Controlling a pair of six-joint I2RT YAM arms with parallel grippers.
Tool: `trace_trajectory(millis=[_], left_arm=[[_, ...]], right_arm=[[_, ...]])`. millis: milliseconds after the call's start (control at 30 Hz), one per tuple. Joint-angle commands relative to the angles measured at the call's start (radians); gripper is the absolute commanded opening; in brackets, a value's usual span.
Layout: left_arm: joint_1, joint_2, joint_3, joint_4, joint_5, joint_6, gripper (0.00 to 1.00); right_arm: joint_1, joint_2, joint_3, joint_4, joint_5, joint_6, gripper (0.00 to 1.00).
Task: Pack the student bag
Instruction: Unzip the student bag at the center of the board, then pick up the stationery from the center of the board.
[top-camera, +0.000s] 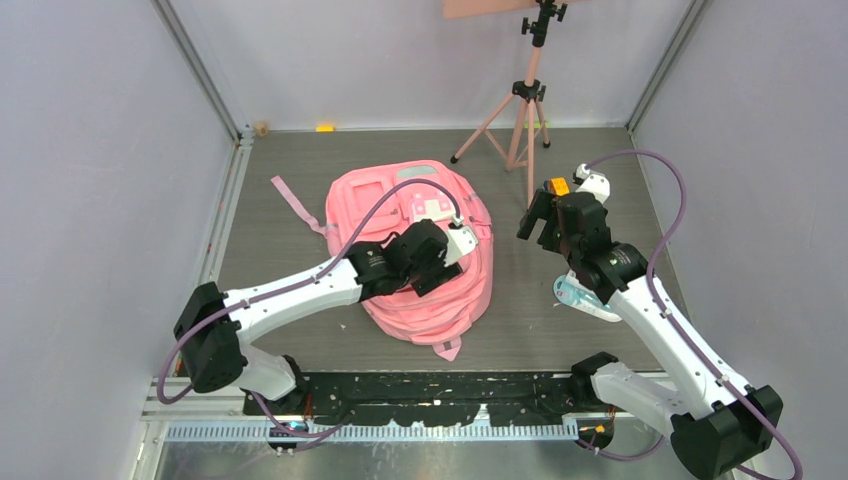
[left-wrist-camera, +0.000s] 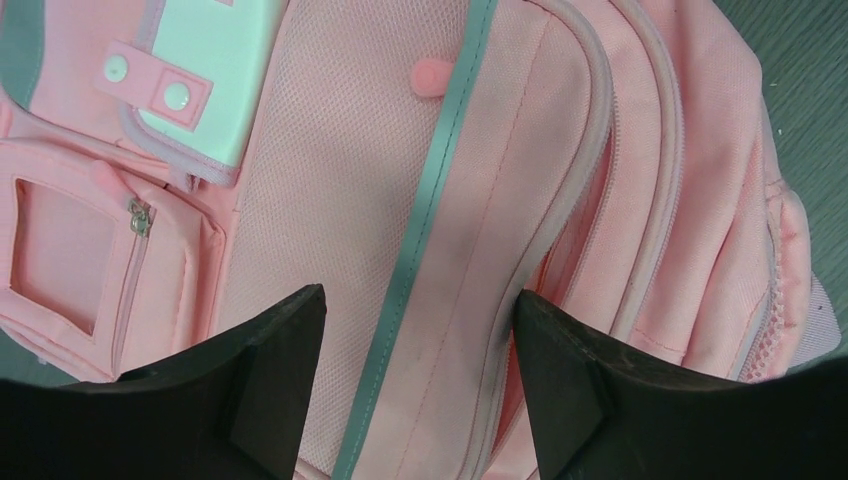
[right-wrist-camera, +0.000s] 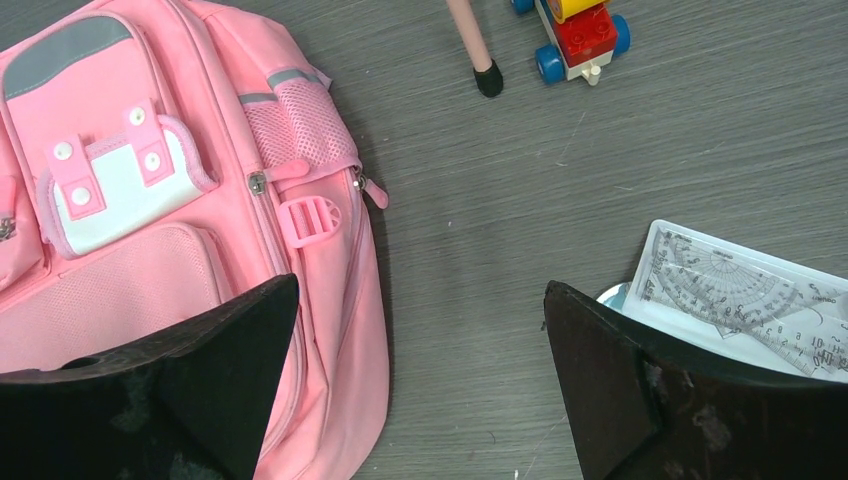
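I log left gripper (left-wrist-camera: 418, 298) spread wide, empty, pink backpack (left-wrist-camera: 330, 180) beneath | right gripper (right-wrist-camera: 420, 288) spread wide, empty, backpack at its left, protractor (right-wrist-camera: 735, 285) at its right

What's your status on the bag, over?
Left gripper open, low over student bag. Right gripper open, empty, over table beside it. Protractor set and block toy loose on table; tripod leg nearby.

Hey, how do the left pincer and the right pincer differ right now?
The left pincer hangs over the front of the student bag; the right pincer hangs over the table, between the bag's side and a clear ruler set. The left's camera shows almost only bag; the right's also shows a toy car. Both are open and empty.
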Motion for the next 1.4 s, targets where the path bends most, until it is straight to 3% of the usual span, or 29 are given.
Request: trace_trajectory(millis=[0,333,700,800,867,1033,1233,1367], left_arm=[[0.014,-0.024,0.016,0.037,-0.078,0.04,0.7],[-0.004,-0.005,-0.024,0.051,-0.099,0.058,0.61],[-0.052,0.051,-0.057,0.047,-0.112,0.071,0.6],[-0.062,0.064,-0.056,0.052,-0.152,0.073,0.49],[-0.062,0.062,-0.053,0.058,-0.17,0.063,0.34],[-0.062,0.021,-0.028,0.054,-0.197,0.026,0.0],[-0.061,-0.082,0.0,0.067,-0.186,-0.009,0.0],[-0.06,-0.146,0.045,0.048,-0.188,-0.026,0.0]], right_arm=[[-0.003,-0.019,-0.001,0.007,0.022,0.003,1.0],[-0.003,-0.025,-0.006,-0.021,0.076,-0.013,1.0],[-0.007,-0.013,0.002,-0.128,0.233,0.039,1.0],[-0.033,-0.002,-0.008,-0.157,0.27,0.07,1.0],[-0.063,-0.005,-0.017,-0.171,0.303,0.091,1.0],[-0.263,-0.057,-0.077,-0.175,0.284,0.132,1.0],[-0.596,-0.086,-0.163,-0.164,0.206,0.164,1.0],[-0.745,-0.1,-0.224,-0.155,0.134,0.192,1.0]])
